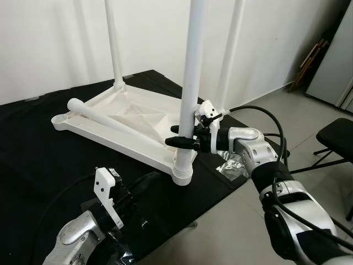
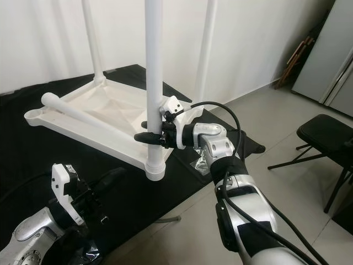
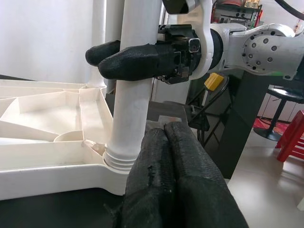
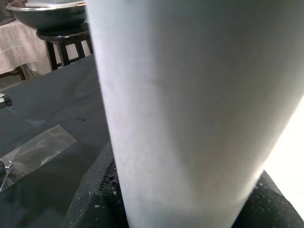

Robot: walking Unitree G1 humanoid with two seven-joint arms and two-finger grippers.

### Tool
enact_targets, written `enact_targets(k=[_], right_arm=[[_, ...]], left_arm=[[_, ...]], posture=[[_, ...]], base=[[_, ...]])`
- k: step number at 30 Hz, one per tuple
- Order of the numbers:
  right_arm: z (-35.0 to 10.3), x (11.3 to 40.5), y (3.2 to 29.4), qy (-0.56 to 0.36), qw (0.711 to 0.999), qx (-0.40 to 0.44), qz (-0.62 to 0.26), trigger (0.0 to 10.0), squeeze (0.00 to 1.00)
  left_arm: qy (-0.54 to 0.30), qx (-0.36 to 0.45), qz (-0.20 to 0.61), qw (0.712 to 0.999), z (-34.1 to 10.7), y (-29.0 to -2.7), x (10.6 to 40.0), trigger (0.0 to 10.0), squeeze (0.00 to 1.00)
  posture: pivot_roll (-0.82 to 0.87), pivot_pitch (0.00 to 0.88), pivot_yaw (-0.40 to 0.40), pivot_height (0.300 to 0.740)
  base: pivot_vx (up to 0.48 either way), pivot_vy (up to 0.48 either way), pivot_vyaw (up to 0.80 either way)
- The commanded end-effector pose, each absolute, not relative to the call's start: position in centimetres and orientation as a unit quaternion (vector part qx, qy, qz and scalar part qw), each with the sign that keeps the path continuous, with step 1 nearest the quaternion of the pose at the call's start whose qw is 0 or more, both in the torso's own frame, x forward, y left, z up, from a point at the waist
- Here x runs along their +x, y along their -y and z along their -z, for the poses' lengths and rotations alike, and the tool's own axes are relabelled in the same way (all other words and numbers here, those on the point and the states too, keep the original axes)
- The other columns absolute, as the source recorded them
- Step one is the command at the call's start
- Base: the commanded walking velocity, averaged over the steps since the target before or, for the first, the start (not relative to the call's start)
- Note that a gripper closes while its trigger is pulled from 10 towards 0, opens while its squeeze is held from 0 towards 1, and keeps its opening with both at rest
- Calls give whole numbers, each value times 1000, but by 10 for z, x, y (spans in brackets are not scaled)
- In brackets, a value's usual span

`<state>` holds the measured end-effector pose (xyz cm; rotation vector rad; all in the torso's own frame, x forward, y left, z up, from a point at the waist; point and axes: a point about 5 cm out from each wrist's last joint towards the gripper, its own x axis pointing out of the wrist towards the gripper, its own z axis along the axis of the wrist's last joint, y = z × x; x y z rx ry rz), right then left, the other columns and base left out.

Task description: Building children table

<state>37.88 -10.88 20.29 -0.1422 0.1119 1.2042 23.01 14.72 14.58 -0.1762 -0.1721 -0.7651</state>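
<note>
A white plastic children's table [image 1: 132, 118] lies upside down on a black cloth [image 1: 33, 160]. Three legs stand up from its corners. My right gripper [image 1: 175, 136] is shut on the nearest leg [image 1: 190, 83], a little above the leg's socket [image 1: 182, 171], with one black finger on each side. In the right wrist view this leg [image 4: 190, 95] is pressed close against the pads [image 4: 95, 199]. A loose leg [image 1: 110, 120] lies slanted across the table's underside. My left gripper [image 3: 165, 129] is shut on nothing, low over the cloth and pointing at the base of the held leg.
A crumpled clear plastic bag [image 1: 231, 165] lies at the cloth's right edge by the bare floor. A black chair [image 1: 336, 138] stands to the right. A folded wooden frame [image 1: 309, 63] leans on the back wall beside a grey cabinet [image 1: 336, 61].
</note>
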Motion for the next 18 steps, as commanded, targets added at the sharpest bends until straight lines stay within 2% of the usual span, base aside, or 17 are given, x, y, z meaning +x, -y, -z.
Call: enact_targets(k=[1, 4, 6, 8, 10, 11, 12, 13, 14, 18], right_arm=[[-200, 379, 107, -55, 822, -75, -561, 0, 0], [-200, 380, 108, -55, 826, -76, -556, 0, 0], [-196, 383, 113, -51, 862, -69, -500, 0, 0], [-193, 383, 114, -51, 871, -66, -484, 0, 0], [-180, 381, 112, -64, 914, -43, -399, 0, 0], [-180, 381, 112, -64, 914, -43, -399, 0, 0], [-169, 379, 111, -63, 957, -8, -282, 0, 0], [-169, 379, 111, -63, 957, -8, -282, 0, 0], [-156, 368, 108, -66, 977, 14, -200, 0, 0], [-146, 353, 95, -64, 981, 10, -180, 0, 0]], left_arm=[[79, -86, 375, 920, -144, -145, 228, 10000, 0], [79, -86, 375, 919, -144, -145, 228, 10000, 0], [80, -86, 374, 920, -145, -146, 229, 10000, 0], [81, -86, 373, 920, -145, -147, 229, 10000, 0], [81, -87, 374, 920, -145, -148, 230, 10000, 0], [81, -87, 374, 920, -145, -148, 230, 10000, 0], [80, -87, 375, 919, -145, -149, 231, 10000, 0], [80, -87, 375, 919, -145, -149, 231, 10000, 0], [80, -87, 376, 919, -146, -149, 231, 10000, 0], [80, -86, 376, 919, -146, -150, 233, 10000, 0]], posture=[[11, 0, -47, 740], [10, 0, -48, 740], [-8, 0, -38, 740], [-8, 0, -38, 740], [-21, 0, -36, 740], [-21, 0, -36, 740], [-34, 0, -31, 740], [-34, 0, -31, 740], [-35, 0, -28, 740], [-43, 0, -12, 740]], base=[[0, 0, 0], [0, 0, 0], [0, 0, 0], [0, 0, 0], [0, 0, 0], [0, 0, 0], [0, 0, 0], [0, 0, 0], [0, 0, 0], [0, 0, 0]])
